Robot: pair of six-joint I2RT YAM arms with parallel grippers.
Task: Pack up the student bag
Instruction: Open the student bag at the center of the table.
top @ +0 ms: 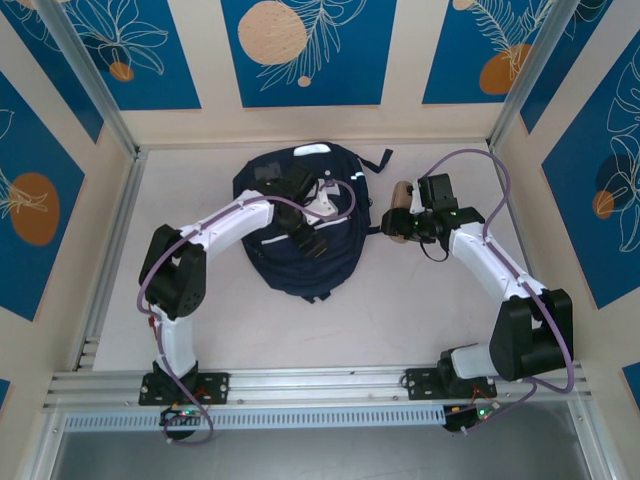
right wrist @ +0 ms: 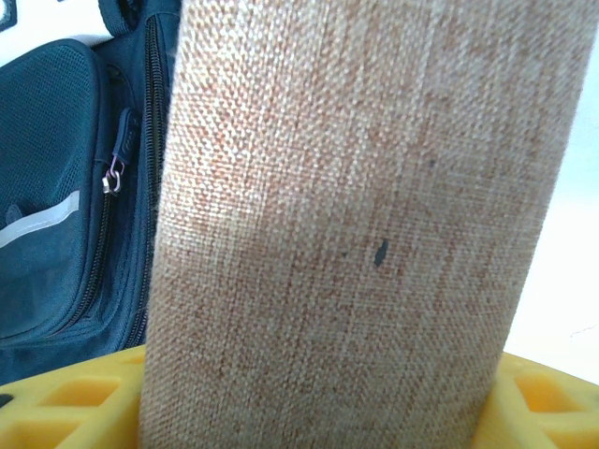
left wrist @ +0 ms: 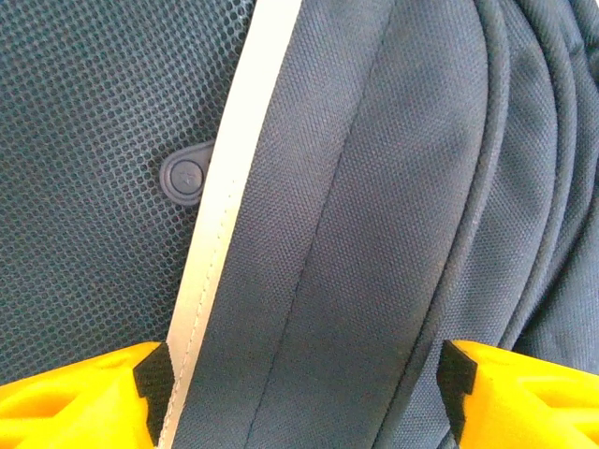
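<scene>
Student bag (top: pixel 300 275): one; one tan pouch (right wrist: pixel 356 206) in right pincer (right wrist: pixel 323 404).

Claw (right wrist: pixel 309 398) grips tan woven item (right wrist: pixel 356 215); student bag (right wrist: pixel 56 187) left.

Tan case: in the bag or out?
Out. The right tool grips the case beside the bag, on its right side.

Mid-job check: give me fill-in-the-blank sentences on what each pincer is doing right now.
1. The tan woven item is clamped in the pincer of the ____ arm.
2. The left pincer straddles student bag fabric beside a ____ stripe.
3. The student bag lies on the ____.
Missing words: right; white; table.
</scene>
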